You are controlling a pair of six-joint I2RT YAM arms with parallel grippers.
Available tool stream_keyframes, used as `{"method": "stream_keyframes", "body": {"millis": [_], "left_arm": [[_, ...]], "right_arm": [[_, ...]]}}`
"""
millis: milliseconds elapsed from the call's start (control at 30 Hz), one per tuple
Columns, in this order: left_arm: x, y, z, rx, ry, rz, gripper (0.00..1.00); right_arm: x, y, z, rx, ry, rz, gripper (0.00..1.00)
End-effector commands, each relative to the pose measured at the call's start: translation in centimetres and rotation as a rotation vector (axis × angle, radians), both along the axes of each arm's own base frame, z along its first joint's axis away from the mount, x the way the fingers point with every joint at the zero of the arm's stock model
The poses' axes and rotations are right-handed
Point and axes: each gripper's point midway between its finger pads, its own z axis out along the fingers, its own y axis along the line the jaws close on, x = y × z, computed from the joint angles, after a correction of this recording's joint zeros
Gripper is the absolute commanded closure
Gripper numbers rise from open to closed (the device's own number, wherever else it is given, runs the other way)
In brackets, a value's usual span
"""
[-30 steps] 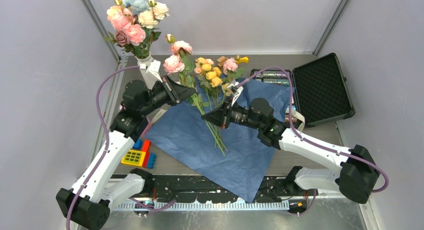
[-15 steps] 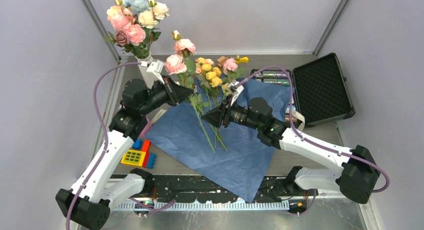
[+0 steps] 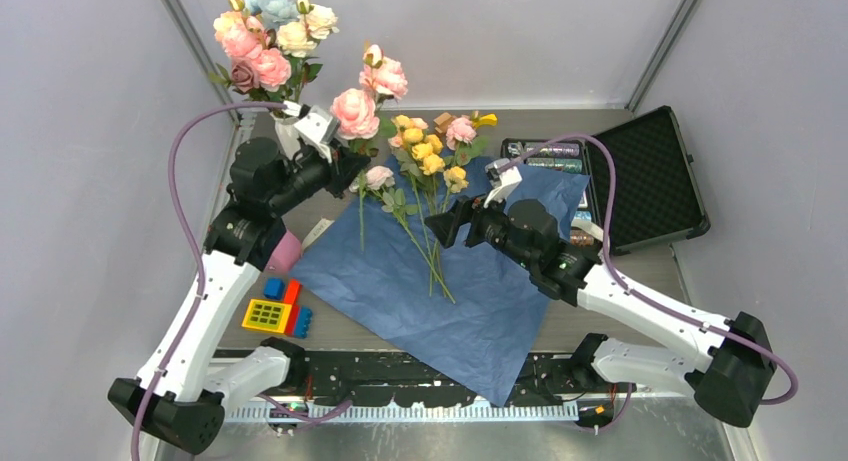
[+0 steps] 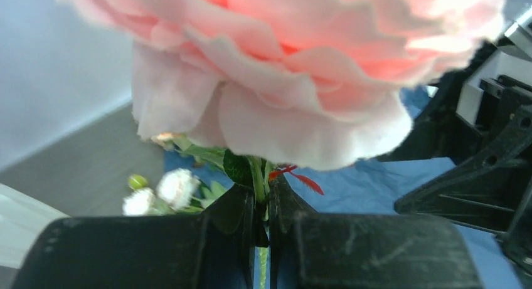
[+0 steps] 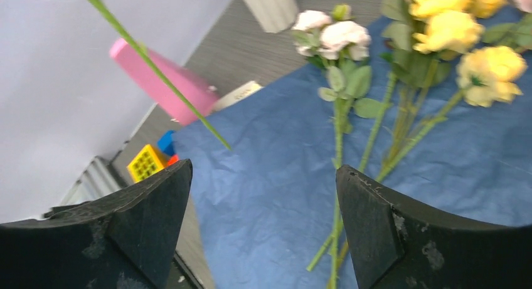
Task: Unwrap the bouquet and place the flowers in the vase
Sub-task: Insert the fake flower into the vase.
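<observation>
My left gripper is shut on the green stem of a pink rose stalk. It holds the stalk upright above the table, and the stem end hangs free. The white ribbed vase stands just behind that gripper, mostly hidden, with big pink, white and blue blooms in it. The other flowers lie on the unfolded blue paper: yellow roses, a pink rose and a small cream rose. Over their stems my right gripper is open and holds nothing.
A pink cone block and coloured toy bricks lie left of the paper. An open black case sits at the right. Grey walls close in both sides and the back.
The right gripper opened, let go of the stem and drew back to the right. The left gripper lifted the pink rose stalk up and left, towards the vase.
</observation>
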Motion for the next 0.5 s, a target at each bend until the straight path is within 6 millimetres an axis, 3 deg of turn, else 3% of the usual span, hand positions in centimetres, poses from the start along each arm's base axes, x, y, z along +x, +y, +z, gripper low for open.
{"method": "stream_keyframes", "body": {"millis": [0,267,467], "left_arm": [[1.8,1.6,5.4,0.091,-0.214,0.053,1.00],[5.2,3.5,11.8,0.158,-0.425,0.174,1.00],[8.6,5.0,14.6,0.230,-0.507,0.240,1.00]], "right_arm": [[1.9,-4.4,-0.9,-0.059,-0.011,-0.177,0.09],[2.4,-9.6,-2.8,-0.001,0.025,-0.261,0.07],[1.9,-10.8,-3.1,0.019,0.020,-0.269,0.06]]}}
